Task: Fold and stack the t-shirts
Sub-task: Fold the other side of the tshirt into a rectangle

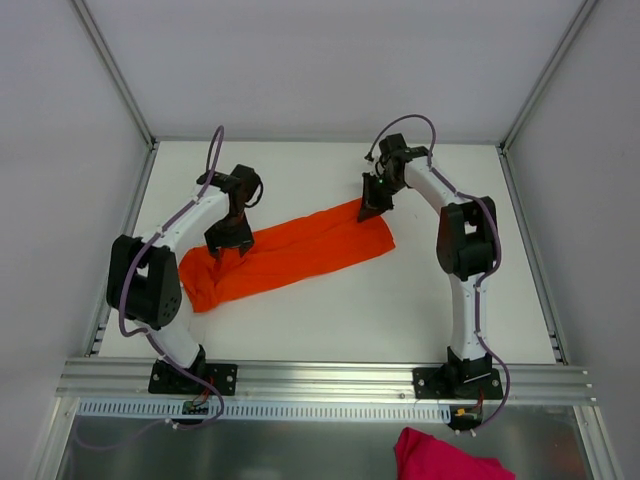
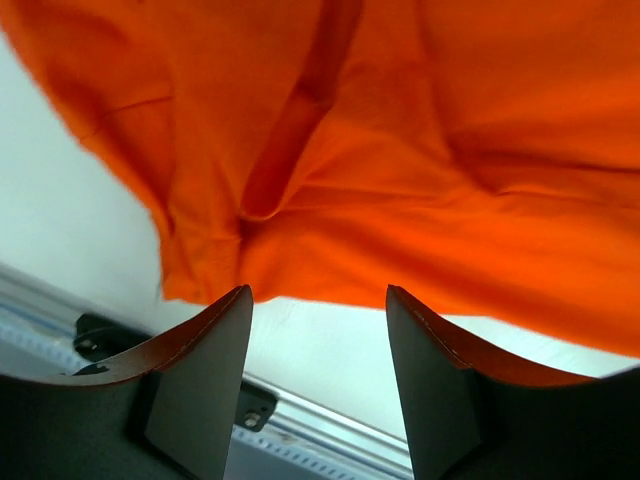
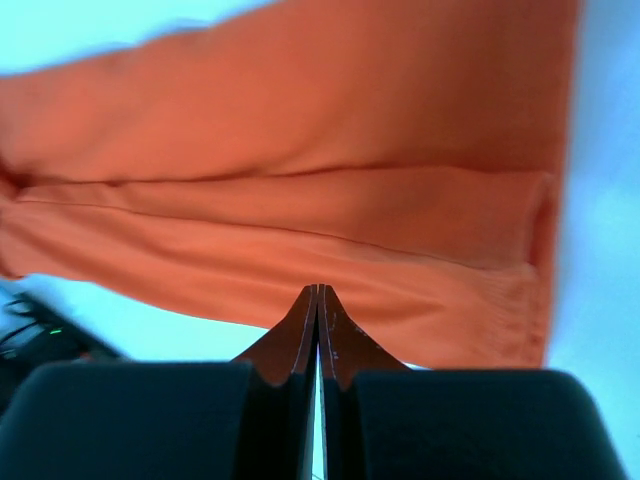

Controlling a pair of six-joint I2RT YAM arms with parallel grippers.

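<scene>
One bright orange t-shirt (image 1: 290, 255) lies on the white table as a long folded strip, running from lower left to upper right. My left gripper (image 1: 228, 245) hovers over its left part, open, and nothing sits between the fingers. In the left wrist view the creased t-shirt (image 2: 400, 150) fills the top and the left gripper (image 2: 318, 295) shows bare table in its gap. My right gripper (image 1: 373, 210) is shut at the strip's far right edge. In the right wrist view the right gripper (image 3: 318, 288) points at the flat t-shirt (image 3: 300, 200), and no fabric shows between the pads.
A magenta cloth (image 1: 445, 458) lies below the aluminium rail (image 1: 320, 380) at the near edge. White enclosure walls stand at the left, the right and the back. Bare table (image 1: 300, 170) surrounds the shirt.
</scene>
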